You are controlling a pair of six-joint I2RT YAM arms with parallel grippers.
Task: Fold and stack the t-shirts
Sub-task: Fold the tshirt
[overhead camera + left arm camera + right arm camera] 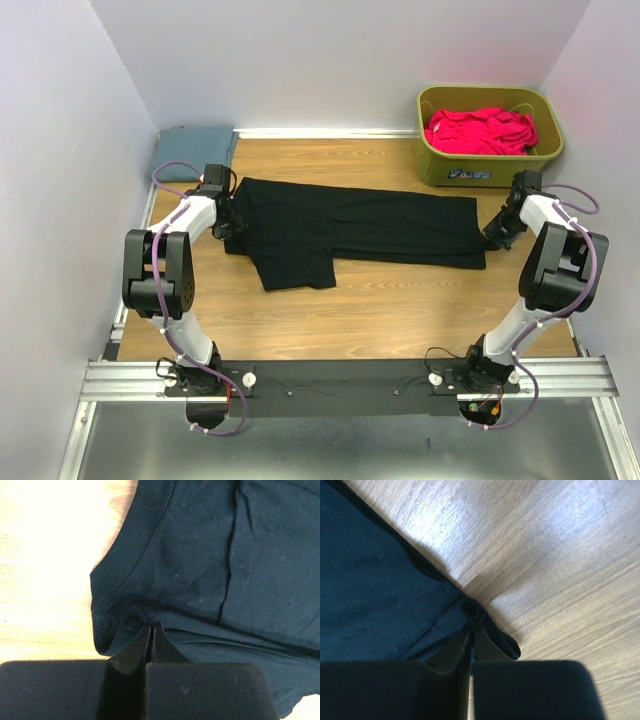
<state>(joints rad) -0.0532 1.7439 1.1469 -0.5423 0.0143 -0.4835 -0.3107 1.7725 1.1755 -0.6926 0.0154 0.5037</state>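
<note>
A black t-shirt (350, 230) lies stretched left to right across the wooden table, folded lengthwise, with one sleeve sticking out toward the near side. My left gripper (228, 215) is at its left end, shut on a fold of black cloth (190, 580) near a stitched hem; the tips (151, 626) meet. My right gripper (493, 238) is at the right end, and its tips (472, 627) pinch a bunched corner of the shirt (380, 580) with only a hairline gap. A slate blue-grey t-shirt (193, 148) lies folded at the back left. A pink-red t-shirt (480, 130) is crumpled in the tub.
An olive-green plastic tub (490, 170) stands at the back right corner, just behind my right gripper. White walls close in the table on the left, back and right. A black rail (330, 378) with both arm bases runs along the near edge.
</note>
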